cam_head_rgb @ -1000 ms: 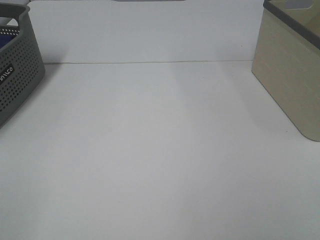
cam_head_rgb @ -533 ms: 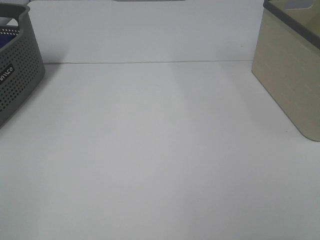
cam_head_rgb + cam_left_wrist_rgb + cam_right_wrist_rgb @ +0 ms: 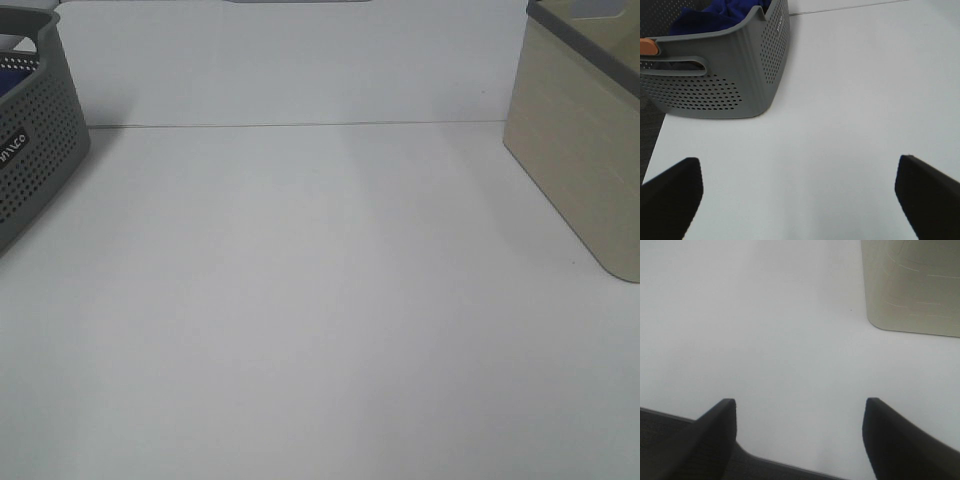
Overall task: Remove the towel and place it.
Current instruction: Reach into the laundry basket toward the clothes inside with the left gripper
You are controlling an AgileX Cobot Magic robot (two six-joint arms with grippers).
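The royal-blue towel [image 3: 722, 15] lies bunched inside a dark grey perforated basket [image 3: 740, 75]; in the exterior high view only a sliver of blue [image 3: 15, 75] shows in that basket [image 3: 35, 140] at the far left. My left gripper [image 3: 797, 192] is open and empty, over the white table short of the basket. My right gripper [image 3: 797, 435] is open and empty near the table's front edge, apart from the beige basket [image 3: 912, 285]. Neither gripper shows in the exterior high view.
The beige basket with a grey rim [image 3: 585, 140] stands at the far right. A white table [image 3: 320, 300] lies between the two baskets. A seam line [image 3: 300, 125] runs across the back. The table's edge and dark floor [image 3: 670, 450] show in the right wrist view.
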